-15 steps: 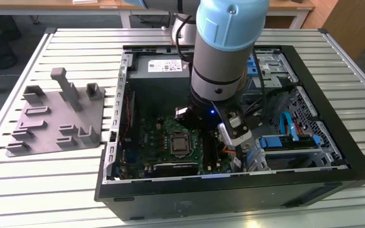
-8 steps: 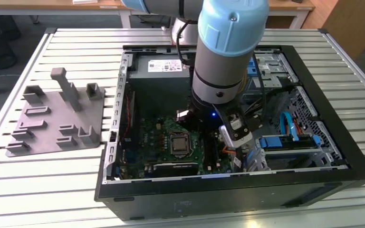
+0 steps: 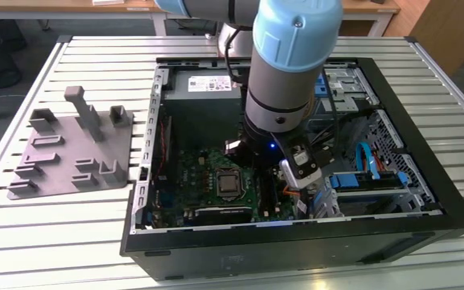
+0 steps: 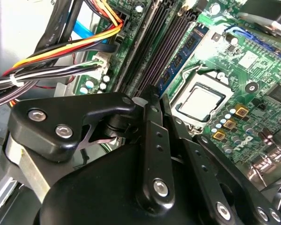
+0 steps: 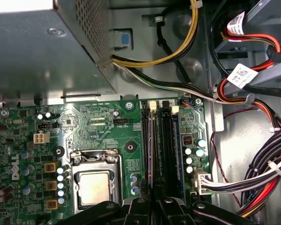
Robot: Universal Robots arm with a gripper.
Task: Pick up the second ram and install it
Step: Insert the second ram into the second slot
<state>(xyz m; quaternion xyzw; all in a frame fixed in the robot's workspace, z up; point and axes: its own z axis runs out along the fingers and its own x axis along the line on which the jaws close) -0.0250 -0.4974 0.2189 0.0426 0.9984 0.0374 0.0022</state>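
— Where's the black metal gripper (image 4: 152, 96)?

— In the exterior view, inside the open black computer case (image 3: 425, 199), at three o'clock of the square silver processor (image 3: 228, 184). Pinched nearly shut.

— And the thin blue-green ram stick (image 4: 177, 63)?

— In the second wrist view, standing in a motherboard slot, just beyond the gripper.

second ram (image 4: 180, 58) | blue-green stick | on edge in memory slot

motherboard (image 3: 215, 175) inside case (image 3: 409, 199), case on table (image 3: 55, 229)
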